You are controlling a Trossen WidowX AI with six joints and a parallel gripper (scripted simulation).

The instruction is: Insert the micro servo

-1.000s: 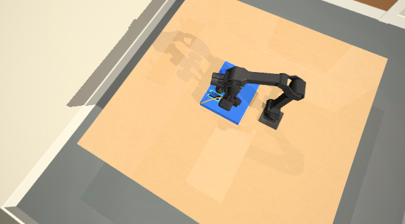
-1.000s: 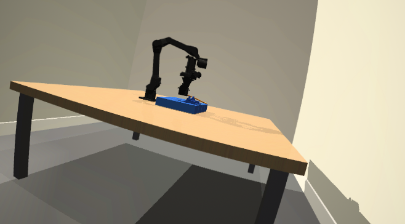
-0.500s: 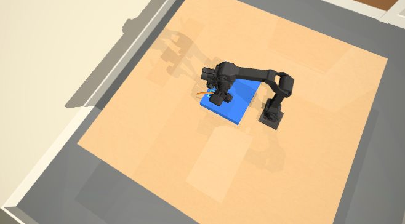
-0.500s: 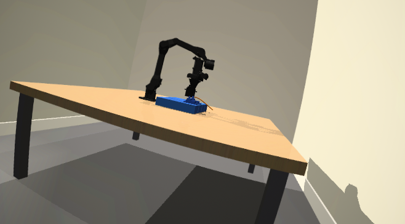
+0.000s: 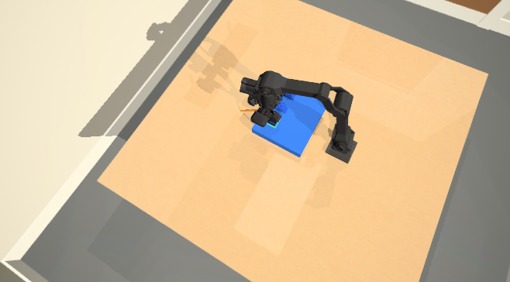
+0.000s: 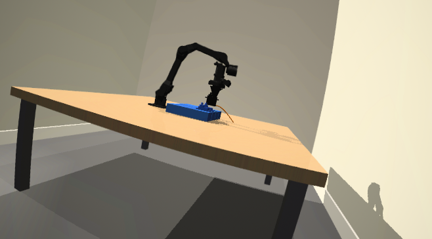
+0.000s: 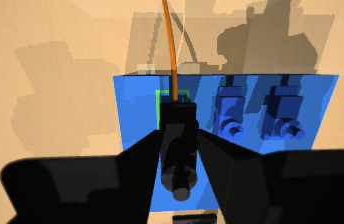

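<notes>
My gripper [image 7: 177, 134] [image 5: 267, 117] [image 6: 211, 100] is shut on the dark micro servo [image 7: 178, 127], shaft end toward the wrist camera. The servo hangs right over the green-outlined pocket [image 7: 158, 102] [image 5: 273, 125] at the left end of the blue deck [image 7: 139, 115] [image 5: 298, 125] [image 6: 184, 110]. Only part of the green outline shows around the servo, and I cannot tell whether it touches the deck. Its orange cable [image 7: 169, 45] [image 5: 246, 110] [image 6: 226, 113] runs from the servo out past the deck's far edge over the table.
Two blue servos [image 7: 229, 112] [image 7: 283, 114] sit mounted in the deck to the right of the pocket. The deck lies on a wooden table [image 5: 349, 60] [image 6: 98, 106]. The arm's base [image 5: 342, 148] [image 6: 157, 102] stands beside the deck's other end.
</notes>
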